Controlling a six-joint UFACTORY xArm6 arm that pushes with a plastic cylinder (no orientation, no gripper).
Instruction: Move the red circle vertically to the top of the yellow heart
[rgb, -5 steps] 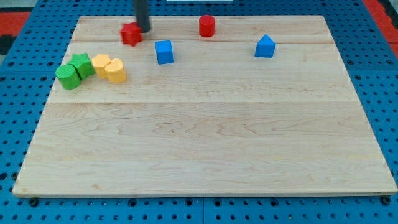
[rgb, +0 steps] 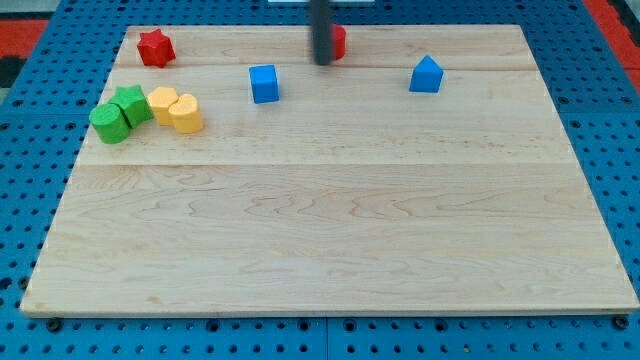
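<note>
Near the view's top edge, my tip stands just at the left side of the red circle, and the blurred dark rod above it covers that block's left part, so we cannot tell whether the two touch. We carry no pincer, only this rod, so nothing is held. The rod's upper end is cut off by the frame. At the view's left, the yellow heart sits pressed against a yellow hexagon, with a green star and a green cylinder beside them. We see a red star near the wooden board's top left corner, a blue cube, and a blue pointed block whose exact shape is hard to make out
</note>
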